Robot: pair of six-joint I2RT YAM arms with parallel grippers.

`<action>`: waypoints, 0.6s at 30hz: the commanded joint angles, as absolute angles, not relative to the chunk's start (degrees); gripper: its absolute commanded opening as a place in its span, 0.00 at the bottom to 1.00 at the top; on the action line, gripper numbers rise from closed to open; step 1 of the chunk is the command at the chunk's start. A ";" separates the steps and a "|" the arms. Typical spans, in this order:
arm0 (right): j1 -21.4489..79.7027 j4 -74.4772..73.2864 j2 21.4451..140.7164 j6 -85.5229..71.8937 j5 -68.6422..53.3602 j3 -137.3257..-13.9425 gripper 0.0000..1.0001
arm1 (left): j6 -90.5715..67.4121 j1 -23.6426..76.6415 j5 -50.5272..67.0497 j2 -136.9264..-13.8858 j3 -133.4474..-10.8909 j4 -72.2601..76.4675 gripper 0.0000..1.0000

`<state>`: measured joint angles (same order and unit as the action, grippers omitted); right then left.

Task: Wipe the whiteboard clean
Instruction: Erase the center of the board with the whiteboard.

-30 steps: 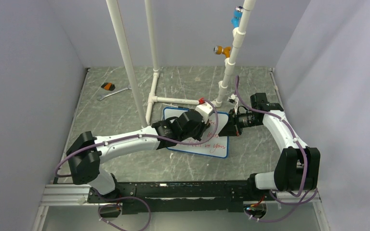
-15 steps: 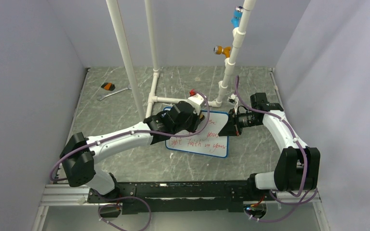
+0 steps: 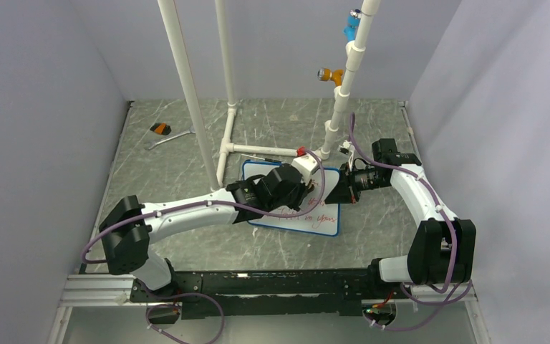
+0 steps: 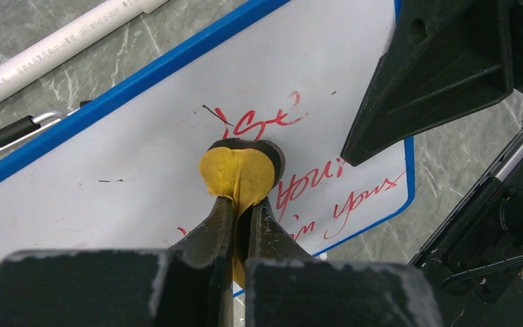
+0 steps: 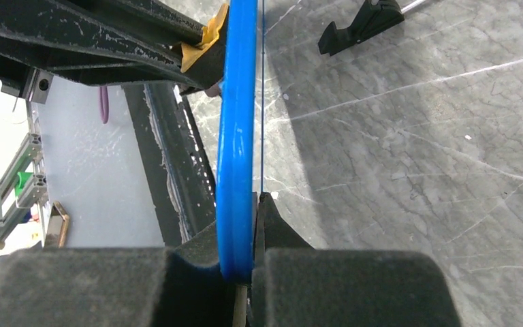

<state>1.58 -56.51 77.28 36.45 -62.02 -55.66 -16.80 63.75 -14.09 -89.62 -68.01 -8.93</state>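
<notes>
Whiteboard during erasure, overhead and wrist views. The board lies face up at mid-table, just near of the white pipe, between the two arms.

The left gripper is clenched on a yellow eraser, whose dark underside is pressed to the board face. The right gripper is clamped on the board's blue frame at the right edge, apparently steadying it.

Progress, judged from the board's face: partly done. To the left of the eraser the surface is mostly white, with a few small dark flecks. To its right and near side, several lines of red writing are left to be wiped. The far-left part of the board is hidden under the left arm in the overhead view.

Orientation: the long axis runs roughly left to right, slightly skewed. The writing runs along this axis, with its tops toward the far side. Whether the gripped edge is lifted off the table cannot be told.
</notes>
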 commanded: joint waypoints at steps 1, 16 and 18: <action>2.55 -58.41 76.85 39.24 -62.94 -57.24 0.00 | -15.74 59.96 -15.47 -87.63 -68.96 -8.14 0.00; 2.50 -58.21 77.22 39.00 -62.86 -57.23 0.00 | -15.21 63.38 -13.02 -90.69 -72.54 -8.14 0.00; 2.50 -58.20 77.21 38.95 -62.92 -57.26 0.00 | -15.24 63.46 -13.30 -90.96 -72.60 -8.21 0.00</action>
<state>1.58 -56.36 77.34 36.40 -62.06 -55.66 -15.77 62.39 -13.02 -89.58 -69.97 -9.76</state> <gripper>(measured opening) 0.050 0.058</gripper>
